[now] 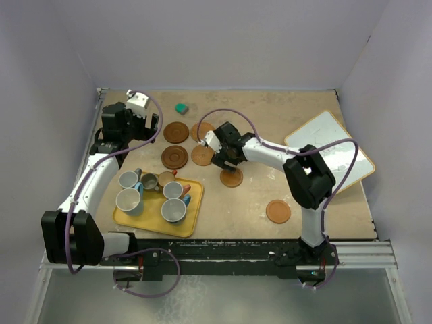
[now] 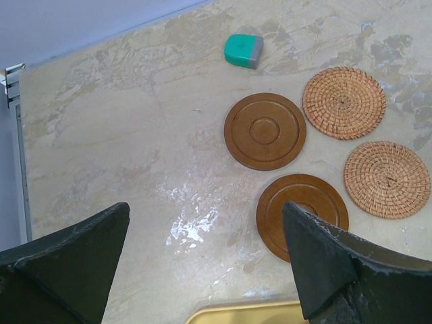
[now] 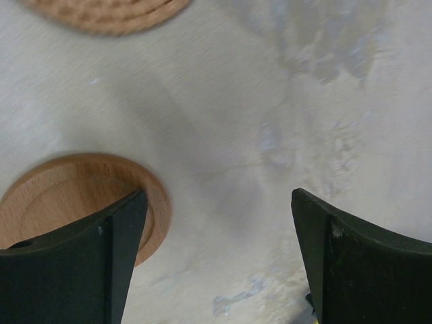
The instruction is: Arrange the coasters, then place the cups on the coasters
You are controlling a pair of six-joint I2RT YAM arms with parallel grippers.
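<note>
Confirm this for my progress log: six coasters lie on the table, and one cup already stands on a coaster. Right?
Not quite. No cup stands on a coaster: the cups all sit on the yellow tray, as the top external view shows. The six coasters do lie on the table.

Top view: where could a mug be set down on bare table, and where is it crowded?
Bare table lies along the far edge between the teal block and the white board, and between the yellow tray and the near-right coaster. Crowded: the four-coaster cluster and the cups on the tray.
</note>
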